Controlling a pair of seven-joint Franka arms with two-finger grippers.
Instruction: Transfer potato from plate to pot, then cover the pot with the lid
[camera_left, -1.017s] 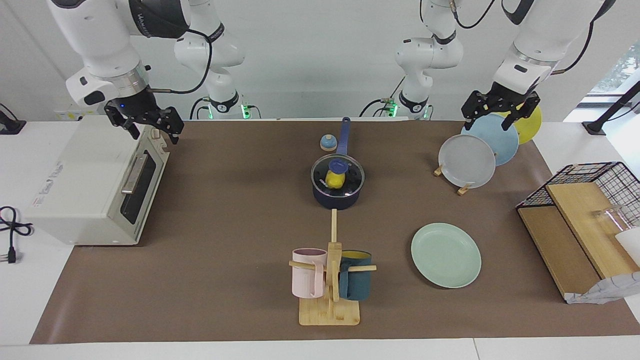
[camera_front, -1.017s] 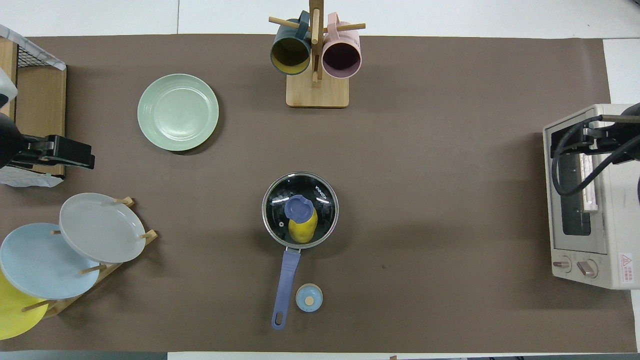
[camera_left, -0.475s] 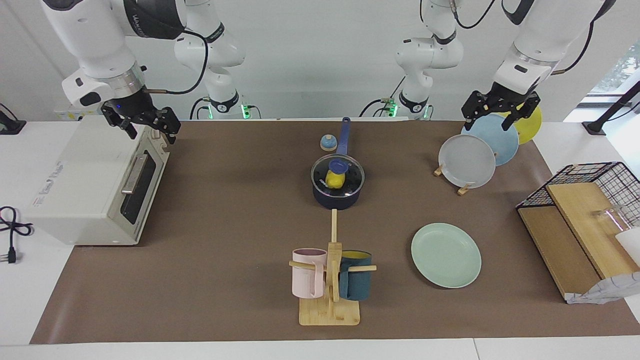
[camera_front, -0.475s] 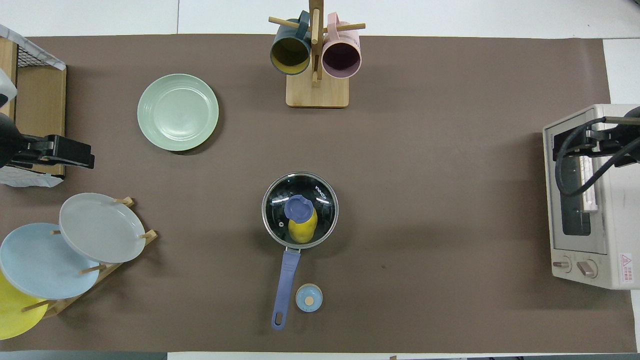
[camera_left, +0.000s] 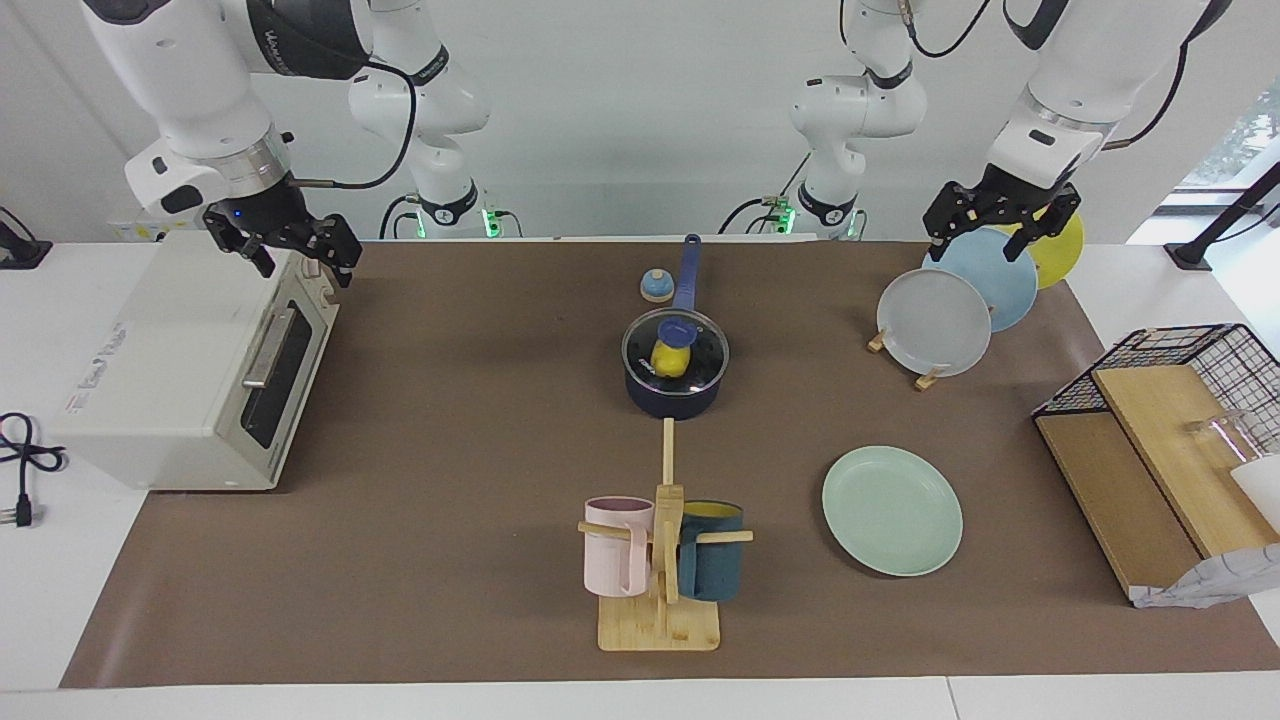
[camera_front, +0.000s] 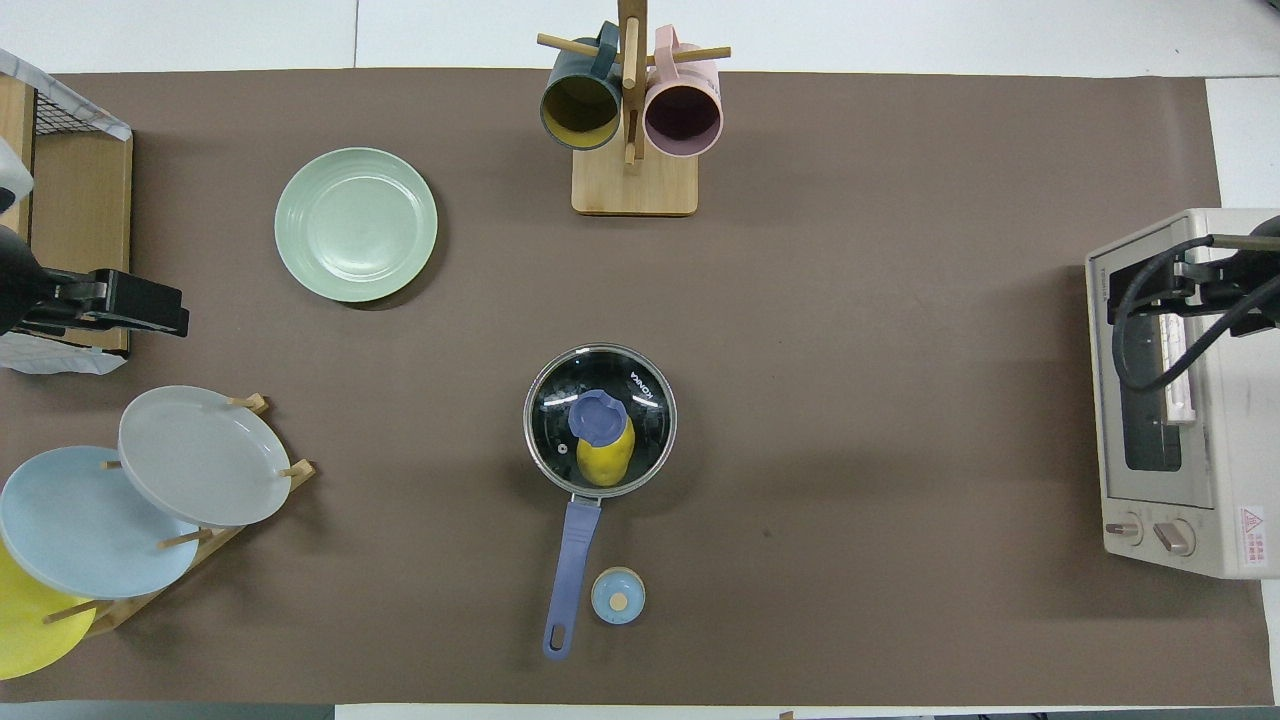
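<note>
The yellow potato (camera_left: 668, 361) lies in the dark navy pot (camera_left: 673, 402) in the middle of the table and shows through the glass lid (camera_left: 703, 352). The lid sits on the pot, blue knob (camera_front: 597, 417) up. The pot's blue handle (camera_front: 570, 570) points toward the robots. The mint-green plate (camera_left: 892, 510) is bare, farther from the robots, toward the left arm's end. My left gripper (camera_left: 978, 245) is open and empty over the plate rack. My right gripper (camera_left: 307, 265) is open and empty over the toaster oven.
A white toaster oven (camera_left: 190, 370) stands at the right arm's end. A rack of grey, blue and yellow plates (camera_left: 935, 322) and a wire basket with boards (camera_left: 1170, 440) stand at the left arm's end. A mug tree (camera_left: 660, 560) and a small blue-and-tan dome (camera_left: 655, 286) flank the pot.
My right gripper has barely moved over the toaster oven. The left gripper, pot, lid and potato have not moved.
</note>
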